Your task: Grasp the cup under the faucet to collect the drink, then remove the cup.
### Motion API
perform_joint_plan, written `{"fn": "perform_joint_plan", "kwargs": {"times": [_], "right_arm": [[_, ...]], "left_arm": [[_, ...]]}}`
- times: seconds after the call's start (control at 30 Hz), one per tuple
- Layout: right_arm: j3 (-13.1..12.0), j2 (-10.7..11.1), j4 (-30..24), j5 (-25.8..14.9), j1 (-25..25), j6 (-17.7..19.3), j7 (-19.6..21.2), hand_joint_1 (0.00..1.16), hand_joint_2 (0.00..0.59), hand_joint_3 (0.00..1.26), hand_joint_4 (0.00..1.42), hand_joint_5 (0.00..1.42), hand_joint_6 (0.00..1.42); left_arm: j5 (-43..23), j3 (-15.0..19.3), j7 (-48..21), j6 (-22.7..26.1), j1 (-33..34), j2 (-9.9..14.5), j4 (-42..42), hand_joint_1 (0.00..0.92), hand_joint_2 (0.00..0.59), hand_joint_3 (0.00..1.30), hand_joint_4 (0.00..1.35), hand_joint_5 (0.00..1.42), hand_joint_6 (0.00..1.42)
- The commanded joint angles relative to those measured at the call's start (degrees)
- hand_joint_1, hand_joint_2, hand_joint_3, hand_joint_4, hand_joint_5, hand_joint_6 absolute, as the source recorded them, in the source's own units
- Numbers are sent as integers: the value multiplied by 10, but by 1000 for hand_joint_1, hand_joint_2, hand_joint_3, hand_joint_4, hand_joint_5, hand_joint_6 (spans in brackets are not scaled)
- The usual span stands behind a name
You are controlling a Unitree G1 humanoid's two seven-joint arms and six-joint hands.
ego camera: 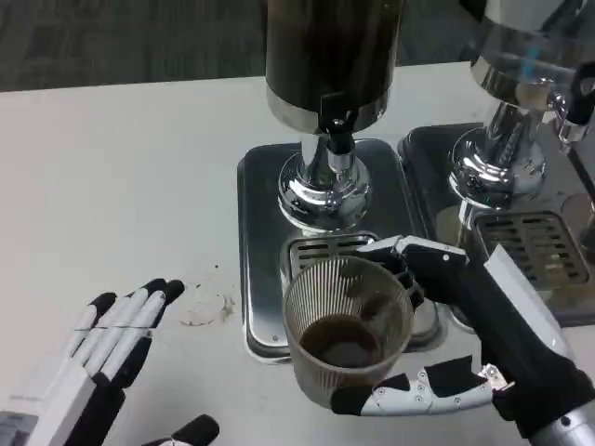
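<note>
The right hand (483,325) grips the cup (347,333) from its right side, fingers wrapped front and back; the cup stands upright with dark drink in it, at the drip tray's (265,279) near edge, well forward of the faucet (338,137). The left hand (107,348) hovers open above the table (121,186), holding nothing, well apart to the cup's left. Removal looks like the right hand's job, drawing the cup toward the robot.

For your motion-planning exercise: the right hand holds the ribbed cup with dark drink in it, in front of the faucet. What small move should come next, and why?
Probably carry the cup toward the near table edge, keeping it upright. The right hand grips it, it holds drink, and it sits forward of the faucet.
</note>
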State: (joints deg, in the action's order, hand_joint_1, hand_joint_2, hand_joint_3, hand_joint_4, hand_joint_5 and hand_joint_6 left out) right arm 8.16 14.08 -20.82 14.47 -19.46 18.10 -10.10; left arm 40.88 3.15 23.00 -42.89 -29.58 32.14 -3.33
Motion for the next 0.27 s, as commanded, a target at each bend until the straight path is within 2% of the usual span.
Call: {"fn": "perform_joint_plan", "kwargs": {"times": [0.03, 0.27], "right_arm": [[-3, -11, -11, -1, -1, 8, 16, 1025, 112, 693, 791, 790, 864], [-8, -13, -11, -1, -1, 7, 17, 1025, 112, 696, 792, 790, 864]], "left_arm": [[-8, -6, -12, -3, -2, 0, 0, 0, 157, 54, 0, 58, 0], [-12, -5, -13, -3, 3, -2, -4, 0, 157, 54, 0, 58, 0]]}}
